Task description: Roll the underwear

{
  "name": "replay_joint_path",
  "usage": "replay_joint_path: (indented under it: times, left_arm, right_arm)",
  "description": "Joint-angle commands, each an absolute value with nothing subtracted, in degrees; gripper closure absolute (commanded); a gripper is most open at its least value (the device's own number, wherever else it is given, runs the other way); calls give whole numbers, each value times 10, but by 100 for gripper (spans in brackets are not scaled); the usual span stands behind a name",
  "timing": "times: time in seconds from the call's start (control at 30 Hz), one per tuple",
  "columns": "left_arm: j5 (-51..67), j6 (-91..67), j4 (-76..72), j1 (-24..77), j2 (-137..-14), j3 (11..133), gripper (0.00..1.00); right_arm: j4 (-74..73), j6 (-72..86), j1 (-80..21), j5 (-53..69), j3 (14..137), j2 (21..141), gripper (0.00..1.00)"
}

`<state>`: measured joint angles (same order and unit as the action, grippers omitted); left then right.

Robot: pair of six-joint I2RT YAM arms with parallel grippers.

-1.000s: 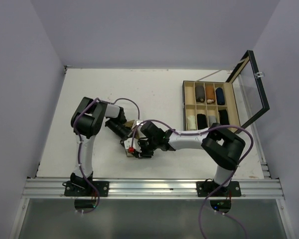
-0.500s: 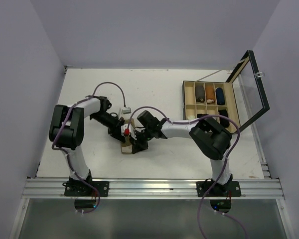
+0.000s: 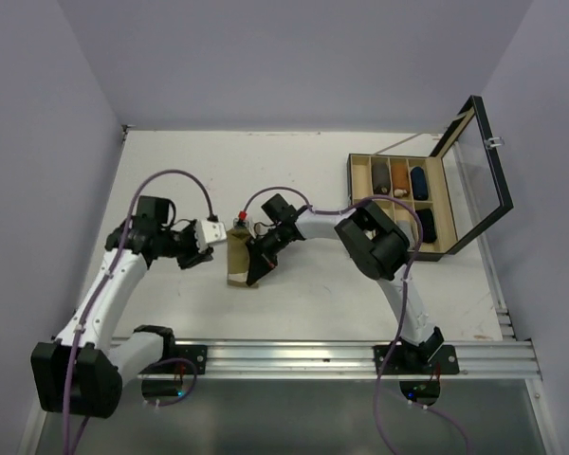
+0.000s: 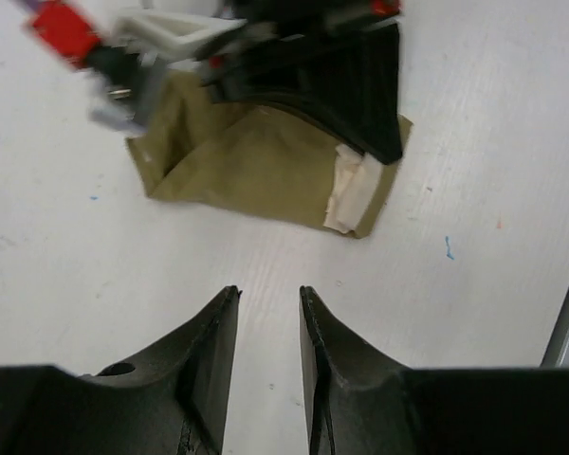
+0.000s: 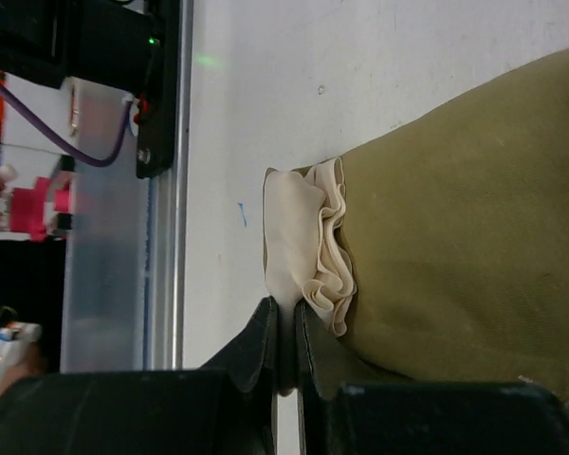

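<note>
The olive-tan underwear (image 3: pixel 237 263) lies partly folded on the white table, also seen in the left wrist view (image 4: pixel 251 156). Its cream waistband (image 5: pixel 299 237) is bunched at one end. My right gripper (image 5: pixel 289 318) is shut on that waistband's edge; in the top view it (image 3: pixel 259 258) sits at the right side of the cloth. My left gripper (image 4: pixel 267 296) is open and empty, a short way from the cloth over bare table; in the top view it (image 3: pixel 214 243) is just left of the cloth. I cannot pick out the dark brown underwear.
An open wooden box (image 3: pixel 358 204) with a raised glass lid (image 3: pixel 479 171) stands at the right; its compartments hold several rolled cloths. The metal rail (image 3: pixel 284 355) runs along the near table edge. White walls close in the table.
My left arm has pulled back to the left, off the underwear. My right gripper has moved a little farther up the table with the waistband in its grip.
</note>
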<state>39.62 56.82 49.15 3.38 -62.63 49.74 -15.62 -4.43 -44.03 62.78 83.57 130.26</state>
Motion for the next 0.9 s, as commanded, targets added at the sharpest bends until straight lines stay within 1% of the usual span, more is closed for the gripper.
replay_joint_path:
  times: [0.0,0.1,0.27,0.4,0.53,0.73,0.83,0.87]
  left_arm:
    - [291,592,371,135,-590,397,64]
    - [262,597,320,204,-580,352,64]
    - [255,625,257,261,-611,312,64]
    - [242,625,229,313,-653,309,63]
    - [236,616,196,332,-664,304,62]
    - [193,594,145,353,-719,291,59]
    - [184,598,135,363,-735,280,61]
    - [180,596,131,367,-737,277,65]
  right_arm:
    - [-234,-20,-432,613,869,1363,100]
    - [-230,-16,-422,618,875,1382,100]
    - [-243,-18,-419,620,889,1406,100]
    - [-279,-26,-418,617,919,1431,100]
    - [-286,-26,-417,616,921,1436,100]
    - [-305,-35,-414,619,922,1446,100]
    - [-307,-30,-411,623,926,1449,100]
    - [-308,-30,-410,624,927,1450,100]
